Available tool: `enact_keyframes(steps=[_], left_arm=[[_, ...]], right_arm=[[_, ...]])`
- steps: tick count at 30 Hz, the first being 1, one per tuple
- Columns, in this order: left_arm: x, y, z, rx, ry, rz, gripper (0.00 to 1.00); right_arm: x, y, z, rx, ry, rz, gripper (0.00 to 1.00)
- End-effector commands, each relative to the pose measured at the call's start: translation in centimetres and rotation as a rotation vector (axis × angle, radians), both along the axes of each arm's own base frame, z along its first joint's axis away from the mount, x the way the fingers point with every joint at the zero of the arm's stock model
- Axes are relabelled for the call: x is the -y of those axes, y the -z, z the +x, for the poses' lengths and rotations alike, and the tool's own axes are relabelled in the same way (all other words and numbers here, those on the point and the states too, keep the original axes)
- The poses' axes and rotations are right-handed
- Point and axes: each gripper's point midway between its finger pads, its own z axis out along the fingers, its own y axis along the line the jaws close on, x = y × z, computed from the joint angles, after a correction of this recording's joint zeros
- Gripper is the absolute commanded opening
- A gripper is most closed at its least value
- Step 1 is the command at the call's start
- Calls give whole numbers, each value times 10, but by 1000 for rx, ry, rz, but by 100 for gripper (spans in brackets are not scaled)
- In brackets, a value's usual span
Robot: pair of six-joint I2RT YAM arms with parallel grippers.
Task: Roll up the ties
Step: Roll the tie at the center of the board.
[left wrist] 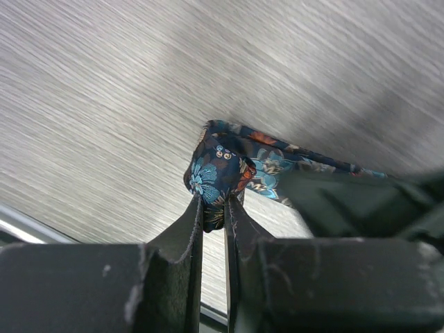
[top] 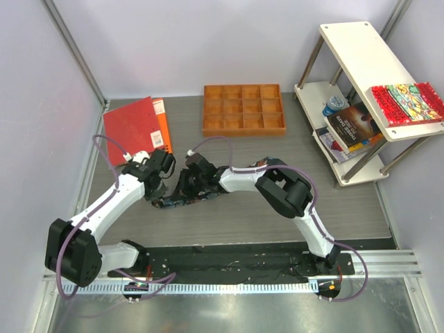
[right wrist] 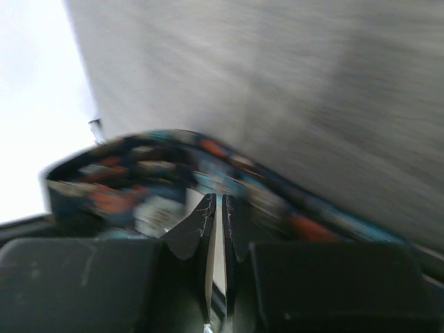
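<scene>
Pale walls [top: 173,41], grey table [top: 236,215], white shelf [top: 361,48]

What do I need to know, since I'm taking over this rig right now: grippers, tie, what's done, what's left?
The left gripper is shut, pinching a looped end of the tie.
The right gripper has its jaws nearly together on the tie's band. The view is blurred, but it looks gripped.
The tie is bunched between both grippers, low over the table, with a strip trailing off.
Done: only a first loop at one end.
Left: roll up the remaining length.
</scene>
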Motion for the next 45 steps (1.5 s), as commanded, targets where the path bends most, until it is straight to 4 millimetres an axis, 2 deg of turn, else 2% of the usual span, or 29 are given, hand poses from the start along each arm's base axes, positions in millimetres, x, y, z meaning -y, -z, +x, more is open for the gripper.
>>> enact_keyframes(steps=[1, 3, 7, 13, 18, 19, 21, 23, 25, 26, 28, 29, 30, 33, 39, 40, 42, 44, 45], left_arm=[[-13, -16, 11, 45, -35, 105, 9], [-14, -17, 12, 45, -33, 127, 9], [-16, -20, 15, 44, -16, 208, 8], [-11, -19, 23, 23, 6, 291, 8], [-6, -15, 34, 14, 12, 347, 8], [-5, -14, 35, 13, 12, 353, 8], [-1, -15, 40, 23, 10, 359, 8], [3, -12, 42, 14, 26, 384, 8], [6, -9, 45, 6, 36, 419, 8], [9, -9, 47, 7, 42, 427, 8], [11, -4, 49, -4, 58, 464, 8], [14, -4, 51, -3, 65, 472, 8], [18, -4, 51, 1, 76, 480, 8], [24, 2, 55, -15, 101, 528, 8], [40, 15, 61, -28, 142, 588, 7], [42, 16, 61, -32, 146, 592, 7], [47, 21, 60, -40, 161, 598, 10], [51, 23, 60, -39, 171, 596, 13], [55, 24, 59, -38, 186, 596, 19]], right_arm=[[24, -40, 16, 60, 23, 62, 14], [33, -37, 18, 64, 28, 49, 14], [45, -20, 13, 47, 28, 11, 14], [50, -10, 5, 15, 22, 19, 14], [60, -19, 1, 32, 20, 16, 15], [63, -28, 2, 44, 24, 25, 16], [71, -26, -1, 39, 31, 11, 18], [77, -37, -2, 54, 32, 20, 19], [91, -34, -4, 43, 46, 3, 19], [96, -45, -4, 57, 52, 18, 19], [113, -39, -5, 43, 73, -2, 20], [118, -50, -6, 61, 76, 11, 19], [131, -42, -7, 45, 93, -9, 19], [152, -49, -14, 54, 113, -10, 19], [186, -53, -27, 67, 150, -31, 20], [189, -60, -28, 84, 154, -21, 20], [197, -59, -32, 81, 164, -39, 20], [202, -67, -33, 102, 170, -35, 20], [206, -66, -34, 97, 177, -52, 20]])
